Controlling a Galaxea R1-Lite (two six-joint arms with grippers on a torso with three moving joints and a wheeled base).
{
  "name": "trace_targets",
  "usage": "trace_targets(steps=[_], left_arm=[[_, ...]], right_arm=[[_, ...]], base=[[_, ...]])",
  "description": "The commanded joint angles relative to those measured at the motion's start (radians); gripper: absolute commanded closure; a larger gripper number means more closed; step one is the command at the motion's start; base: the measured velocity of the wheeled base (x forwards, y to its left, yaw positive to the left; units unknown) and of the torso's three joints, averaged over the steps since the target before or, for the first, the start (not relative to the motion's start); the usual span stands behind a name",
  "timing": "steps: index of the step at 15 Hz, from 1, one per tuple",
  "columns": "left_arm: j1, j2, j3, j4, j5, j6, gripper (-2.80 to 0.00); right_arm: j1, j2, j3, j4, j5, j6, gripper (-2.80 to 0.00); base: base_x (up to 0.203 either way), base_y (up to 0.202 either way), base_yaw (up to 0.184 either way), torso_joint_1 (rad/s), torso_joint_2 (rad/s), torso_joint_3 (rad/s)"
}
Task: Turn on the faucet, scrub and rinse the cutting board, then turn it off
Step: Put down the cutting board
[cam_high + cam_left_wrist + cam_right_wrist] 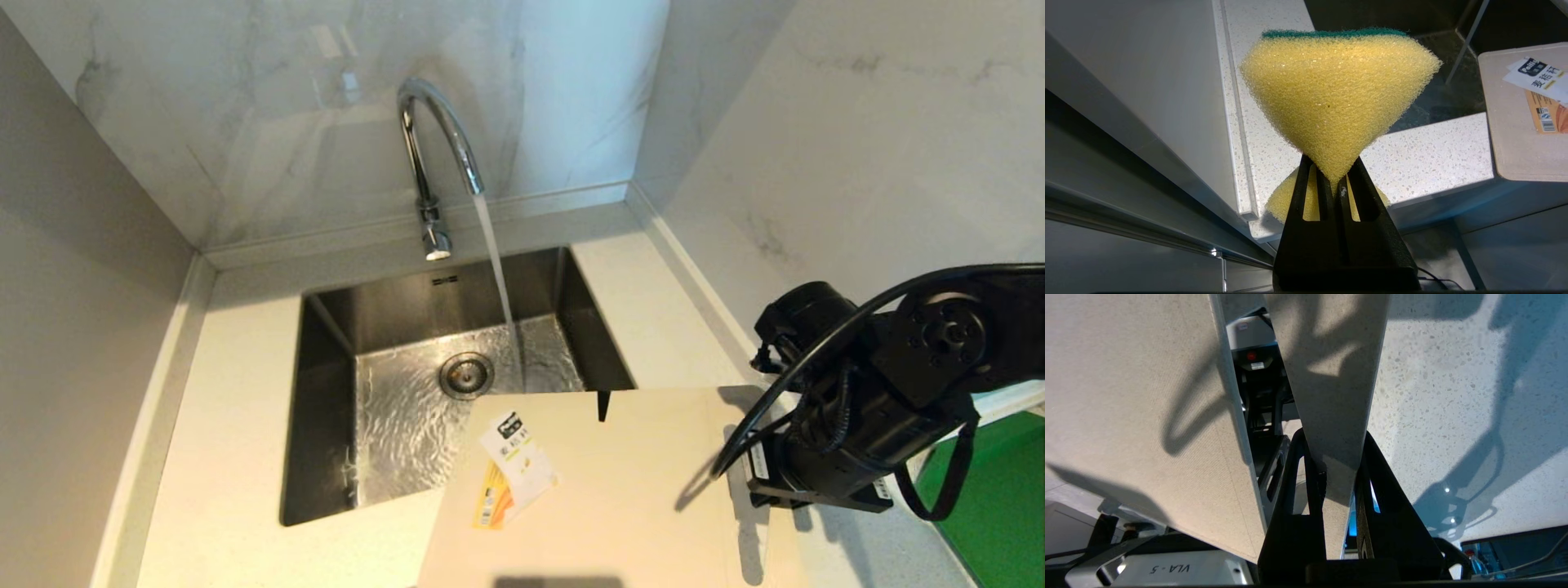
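**Water running, board held by the sink**

The left gripper has its jaws pinching a yellow sponge. The faucet pours into the sink. The right gripper clamps the cutting board by the handle strip, over the bench.

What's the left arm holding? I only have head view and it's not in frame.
Observer: A yellow sponge with a green scrub face, pinched between the left gripper fingers.
Operator: Right gripper is hidden behind the wrist here. Does it have the board?
Observer: Yes. Right wrist view shows the right gripper closed on the cutting board, on the strip beside its handle hole.
Operator: Is the left near the sink?
Observer: It hangs off the counter's front edge, with the board's label corner in view to one side.
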Motion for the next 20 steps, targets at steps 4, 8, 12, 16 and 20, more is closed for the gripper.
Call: trace_targets(steps=[4, 8, 12, 16, 20], left_arm=[[0.0, 0.0, 0.0, 0.0, 0.0, 0.0, 0.0], [0.0, 0.001, 0.0, 0.001, 0.0, 0.0, 0.0], [0.0, 0.0, 0.0, 0.001, 0.0, 0.0, 0.0], [0.0, 0.0, 0.0, 0.0, 0.0, 0.0, 0.0], [0.0, 0.0, 0.0, 0.001, 0.0, 0.0, 0.0]], right_arm=[[0.001, 0.102, 0.05, -0.118, -0.025, 0.0, 0.0], [-0.001, 0.146, 0.06, -0.211, -0.066, -0.001, 0.0], [0.001, 0.186, 0.061, -0.231, -0.09, -0.006, 0.0], [-0.001, 0.214, 0.059, -0.256, -0.099, -0.008, 0.0], [0.0, 0.222, 0.054, -0.269, -0.099, -0.019, 0.0]], base=[[0.0, 0.0, 0.0, 0.0, 0.0, 0.0], [0.0, 0.0, 0.0, 0.0, 0.0, 0.0], [0.0, 0.0, 0.0, 0.0, 0.0, 0.0], [0.0, 0.0, 0.0, 0.0, 0.0, 0.0], [0.0, 0.0, 0.0, 0.0, 0.0, 0.0]])
